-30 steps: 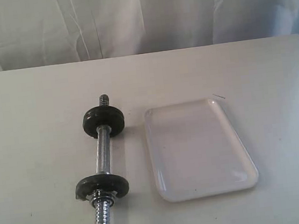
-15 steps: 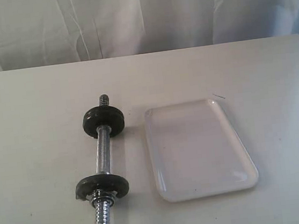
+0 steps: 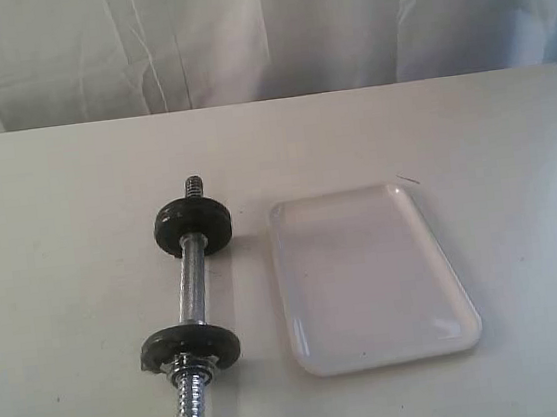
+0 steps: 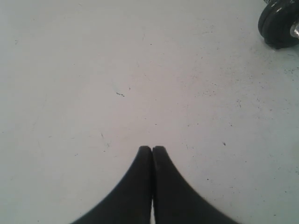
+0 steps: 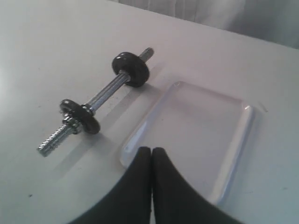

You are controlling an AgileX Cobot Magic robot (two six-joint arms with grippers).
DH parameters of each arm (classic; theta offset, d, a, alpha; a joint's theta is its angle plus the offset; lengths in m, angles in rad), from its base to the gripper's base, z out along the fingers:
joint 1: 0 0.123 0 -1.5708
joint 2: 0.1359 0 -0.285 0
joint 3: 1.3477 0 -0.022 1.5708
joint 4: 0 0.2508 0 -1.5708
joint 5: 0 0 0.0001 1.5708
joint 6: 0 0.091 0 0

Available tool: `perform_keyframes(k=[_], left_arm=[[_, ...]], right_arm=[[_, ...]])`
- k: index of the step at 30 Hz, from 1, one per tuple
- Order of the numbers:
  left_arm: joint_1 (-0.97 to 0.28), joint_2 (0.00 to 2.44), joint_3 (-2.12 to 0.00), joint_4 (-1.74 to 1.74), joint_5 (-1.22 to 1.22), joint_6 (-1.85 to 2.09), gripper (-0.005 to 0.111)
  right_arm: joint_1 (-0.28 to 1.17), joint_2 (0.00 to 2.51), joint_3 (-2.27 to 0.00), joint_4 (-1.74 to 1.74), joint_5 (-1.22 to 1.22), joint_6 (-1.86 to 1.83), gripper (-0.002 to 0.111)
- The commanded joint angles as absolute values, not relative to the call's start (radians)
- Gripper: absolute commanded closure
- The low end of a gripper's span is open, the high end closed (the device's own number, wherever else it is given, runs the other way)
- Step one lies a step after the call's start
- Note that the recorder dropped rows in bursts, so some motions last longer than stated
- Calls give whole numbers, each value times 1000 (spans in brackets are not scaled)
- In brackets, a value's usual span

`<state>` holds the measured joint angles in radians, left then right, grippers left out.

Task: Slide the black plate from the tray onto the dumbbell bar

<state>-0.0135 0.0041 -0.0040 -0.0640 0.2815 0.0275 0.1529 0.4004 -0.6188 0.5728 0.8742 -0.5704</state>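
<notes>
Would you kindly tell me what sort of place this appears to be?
Probably a staged robot test bench, not a gym: a plain white table, a white curtain behind it, and a dumbbell bar and a white tray laid out.

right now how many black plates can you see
2. One black plate sits on the dumbbell bar toward its far end, the other black plate toward its near end. The tray holds none; none seems hidden.

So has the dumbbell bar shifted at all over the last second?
No. The dumbbell bar lies in the same place, just left of the tray in the exterior view, with the same gap and angle to the tray's edge.
</notes>
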Motion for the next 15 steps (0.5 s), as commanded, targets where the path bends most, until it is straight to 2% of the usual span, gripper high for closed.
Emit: perform_keyframes(k=[1,7,15], left_arm=[[-13,0,0,-81,281,27,107],[-13,0,0,-81,281,27,107],[-13,0,0,-81,281,27,107]], right_arm=[[159,395,-548,497,675,-559,108],[159,336,-368,266,383,-267,108],[159,246,-170,67,255,-61,108]])
